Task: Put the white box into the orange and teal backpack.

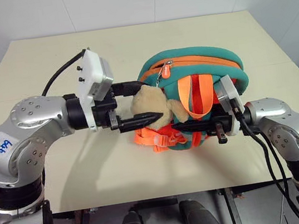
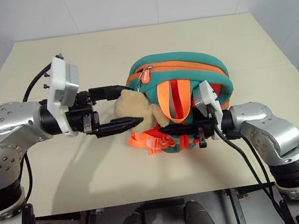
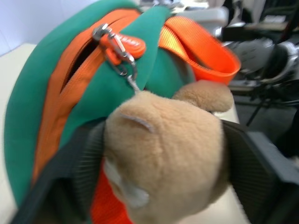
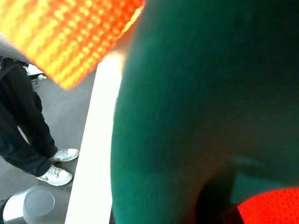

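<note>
The orange and teal backpack [image 1: 198, 62] lies on the table, its zip partly open at the top [image 3: 74, 65]. A tan plush bear [image 1: 151, 103] hangs from its zip pull [image 3: 119, 44]. My left gripper [image 1: 149, 99] reaches in from the left, one black finger [image 1: 128, 85] above the bear and one below, closing around its head. From the right, my right gripper [image 1: 177, 126] lies against the pack's lower front under the orange webbing [image 1: 195, 96], shut on teal fabric [image 4: 196, 93]. The white box is hidden.
The cream table [image 1: 63, 175] stretches bare around the backpack, its front edge close to my arms. Loose orange straps and buckles [image 1: 156, 139] trail from the pack's lower left. A person's legs and white shoes [image 4: 51, 168] stand on the floor beside the table.
</note>
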`<state>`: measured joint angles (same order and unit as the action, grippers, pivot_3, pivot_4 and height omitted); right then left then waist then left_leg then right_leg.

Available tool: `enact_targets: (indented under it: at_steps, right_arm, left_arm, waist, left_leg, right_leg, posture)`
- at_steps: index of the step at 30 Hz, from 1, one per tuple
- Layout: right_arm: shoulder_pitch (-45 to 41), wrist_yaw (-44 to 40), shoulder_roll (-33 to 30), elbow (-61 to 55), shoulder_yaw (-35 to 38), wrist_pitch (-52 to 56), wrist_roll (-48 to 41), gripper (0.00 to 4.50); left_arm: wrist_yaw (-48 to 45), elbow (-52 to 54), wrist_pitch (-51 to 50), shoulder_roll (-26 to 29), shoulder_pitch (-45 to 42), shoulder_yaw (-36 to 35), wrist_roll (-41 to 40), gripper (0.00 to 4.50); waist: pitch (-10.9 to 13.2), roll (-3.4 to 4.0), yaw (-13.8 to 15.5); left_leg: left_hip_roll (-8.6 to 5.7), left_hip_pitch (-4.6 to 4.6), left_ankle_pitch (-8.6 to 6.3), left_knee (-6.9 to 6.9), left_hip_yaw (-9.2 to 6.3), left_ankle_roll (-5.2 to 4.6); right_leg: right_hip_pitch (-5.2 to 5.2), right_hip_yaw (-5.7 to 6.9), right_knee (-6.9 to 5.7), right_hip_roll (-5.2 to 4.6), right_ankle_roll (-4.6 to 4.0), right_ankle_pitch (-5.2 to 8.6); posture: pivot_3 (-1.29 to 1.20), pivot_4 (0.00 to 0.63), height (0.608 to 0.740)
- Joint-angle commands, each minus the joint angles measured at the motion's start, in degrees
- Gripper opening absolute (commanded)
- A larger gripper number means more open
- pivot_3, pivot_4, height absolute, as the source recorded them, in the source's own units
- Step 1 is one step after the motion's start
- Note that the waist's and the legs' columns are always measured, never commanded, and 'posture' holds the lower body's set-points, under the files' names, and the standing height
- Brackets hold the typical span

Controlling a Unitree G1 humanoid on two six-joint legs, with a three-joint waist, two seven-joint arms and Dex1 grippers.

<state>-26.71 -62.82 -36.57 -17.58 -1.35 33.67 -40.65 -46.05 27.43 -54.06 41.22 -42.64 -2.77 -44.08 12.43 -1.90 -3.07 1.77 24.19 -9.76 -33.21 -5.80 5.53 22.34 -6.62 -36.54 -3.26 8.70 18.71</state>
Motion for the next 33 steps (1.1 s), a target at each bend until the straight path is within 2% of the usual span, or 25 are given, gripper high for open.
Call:
enact_targets:
  at_steps: [1, 7, 10, 14, 20, 33]
  right_arm:
    - [-0.45, 0.73, 0.44, -1.76, 1.18, -0.84, -0.5, 0.0]
    - [0.71, 1.4, 0.63, -2.74, 1.95, -0.88, -1.2, 0.0]
    - [1.32, 1.64, 0.7, -3.13, 2.34, -1.06, -1.53, 0.0]
    - [2.8, 2.05, 1.77, -3.89, 4.29, -1.83, -3.34, 0.0]
    - [5.68, 4.51, 3.6, -7.27, 6.58, -2.13, -6.21, 0.0]
    - [8.59, 9.21, 5.68, -10.35, 8.13, -3.19, -7.72, 0.0]
  left_arm:
    - [-3.07, -1.1, 1.1, 1.62, -1.45, 0.98, -0.05, 2.64]
    - [-6.54, -3.31, 2.67, 5.03, -3.27, 0.11, 0.56, 0.97]
    - [-8.01, -4.45, 3.51, 6.8, -4.14, -0.35, 0.9, 0.53]
    - [-10.5, -9.27, 5.82, 11.03, -7.62, 0.28, 4.68, 0.42]
    - [-14.09, -14.63, 8.38, 13.83, -11.01, 1.41, 7.97, 0.42]
    - [-25.16, -29.39, 16.13, 15.76, -14.43, 6.17, 16.17, 0.4]
  waist:
    - [0.0, 0.0, 0.05]
    - [0.0, 0.0, -0.05]
    - [0.0, 0.0, -0.08]
    - [0.0, 0.0, -0.04]
    - [0.0, 0.0, -0.01]
    - [0.0, 0.01, -0.01]
  left_leg:
    - [0.0, 0.0, 0.0, 0.02, 0.0, 0.0]
    - [0.0, 0.01, 0.0, 0.07, 0.0, 0.0]
    - [0.01, 0.02, 0.0, 0.09, 0.0, 0.0]
    - [0.01, 0.03, 0.0, 0.11, 0.01, 0.0]
    - [0.01, 0.03, -0.01, 0.19, 0.03, 0.0]
    - [0.01, 0.06, -0.02, 0.23, 0.03, 0.01]
  right_leg:
    - [0.0, 0.0, 0.0, 0.0, 0.0, 0.0]
    - [0.03, 0.0, 0.02, 0.0, -0.01, 0.01]
    - [0.05, 0.0, 0.03, 0.0, -0.03, 0.02]
    - [0.07, 0.01, 0.03, 0.0, -0.04, 0.02]
    - [0.09, 0.01, 0.07, 0.0, -0.07, 0.05]
    - [0.12, 0.02, 0.05, 0.0, -0.1, 0.09]
  posture:
    - [0.0, 0.15, 0.74]
    - [0.0, 0.15, 0.74]
    - [0.0, 0.15, 0.74]
    - [0.0, 0.15, 0.74]
    - [0.0, 0.15, 0.74]
    - [0.0, 0.15, 0.74]
